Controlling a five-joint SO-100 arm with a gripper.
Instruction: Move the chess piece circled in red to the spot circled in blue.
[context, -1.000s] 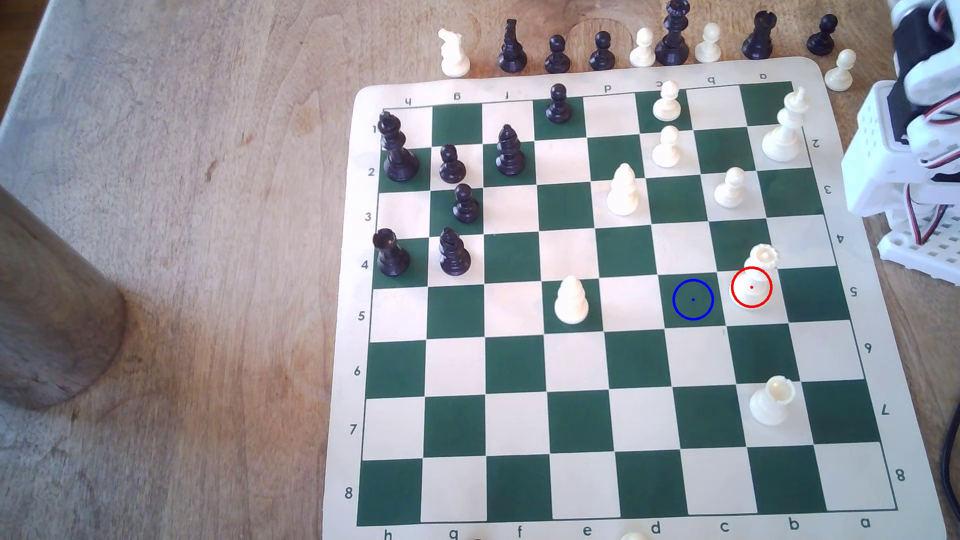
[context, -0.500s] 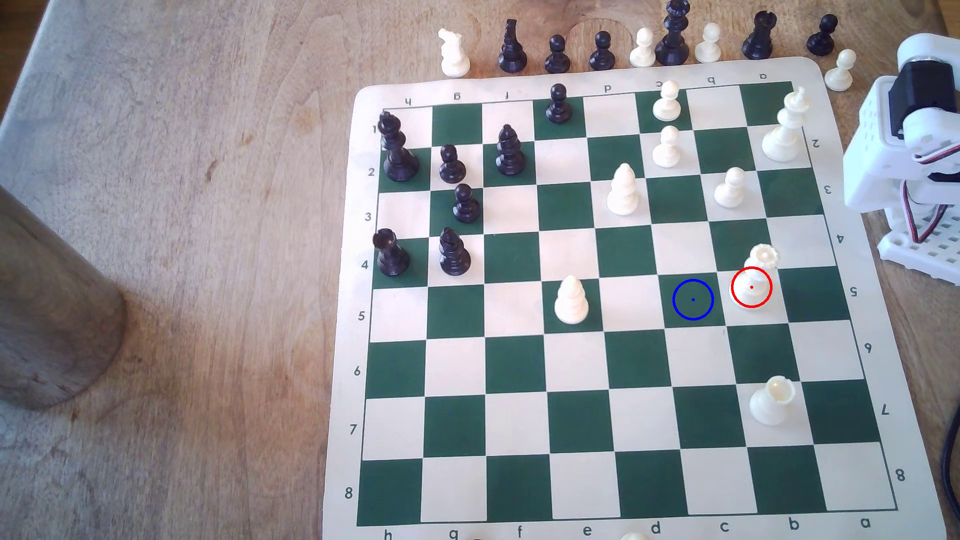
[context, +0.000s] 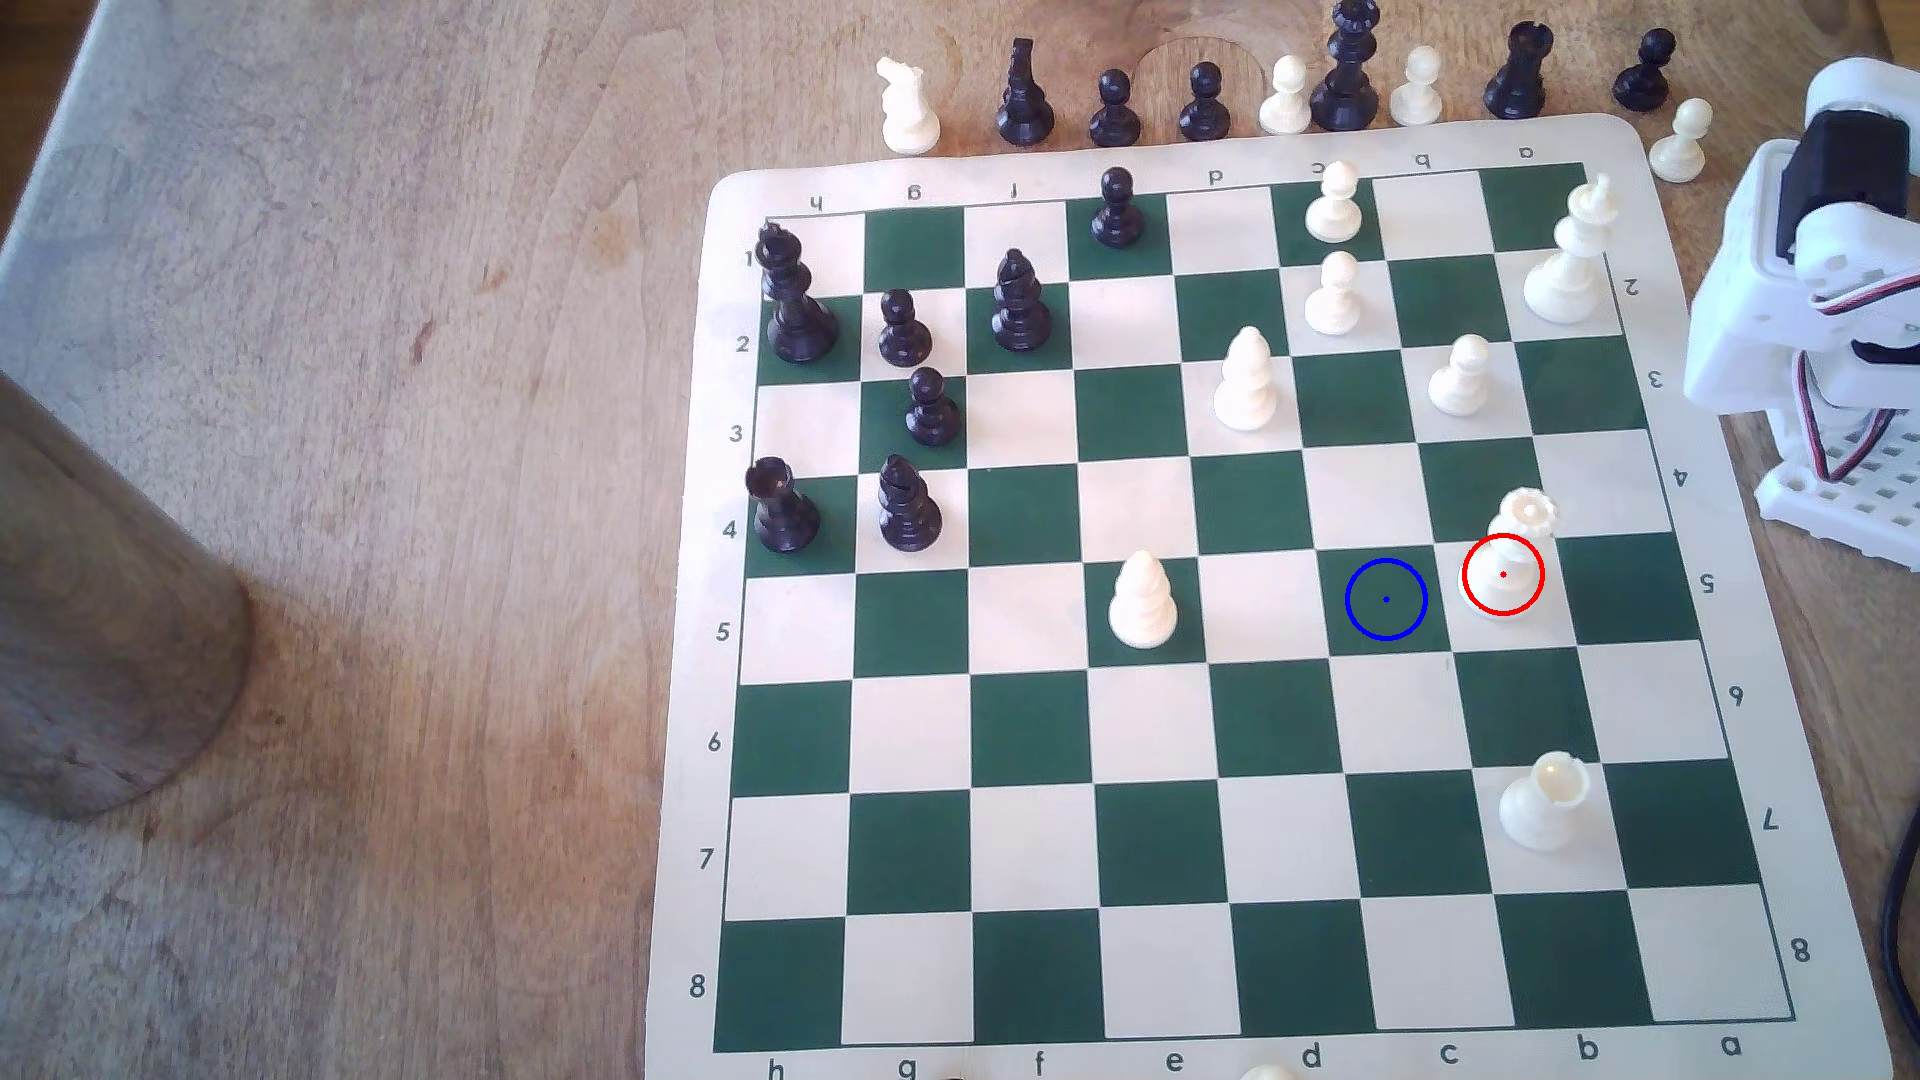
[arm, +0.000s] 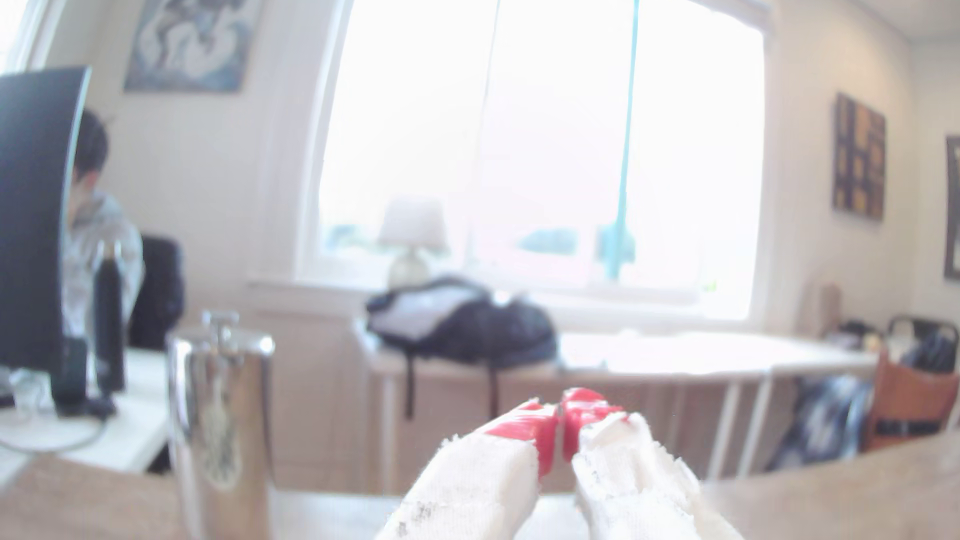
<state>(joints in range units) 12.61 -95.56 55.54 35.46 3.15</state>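
Observation:
The cream-white queen (context: 1519, 535) with a toothed coronet stands upright on a cream square of the green-and-cream board, a red ring drawn over its base. One square toward the exterior view's left lies the dark green square with the blue ring (context: 1386, 599), bare. The white arm's base and lower joints (context: 1813, 301) sit off the board at the exterior view's right edge. In the wrist view my gripper (arm: 560, 415) points out over the table toward the room, its red-tipped fingers (arm: 524, 426) pressed together with nothing between them.
A white rook (context: 1545, 802) stands two rows nearer than the queen, a white king (context: 1571, 254) at the far right corner, white pawns and bishops (context: 1246, 381) mid-board. Black pieces (context: 906, 506) cluster at the left. Captured pieces line the far edge. A metal cylinder (context: 94, 613) stands on the table's left.
The arm's upper part at the exterior view's right edge has swung up and back, out of the top corner. No piece on the board has moved.

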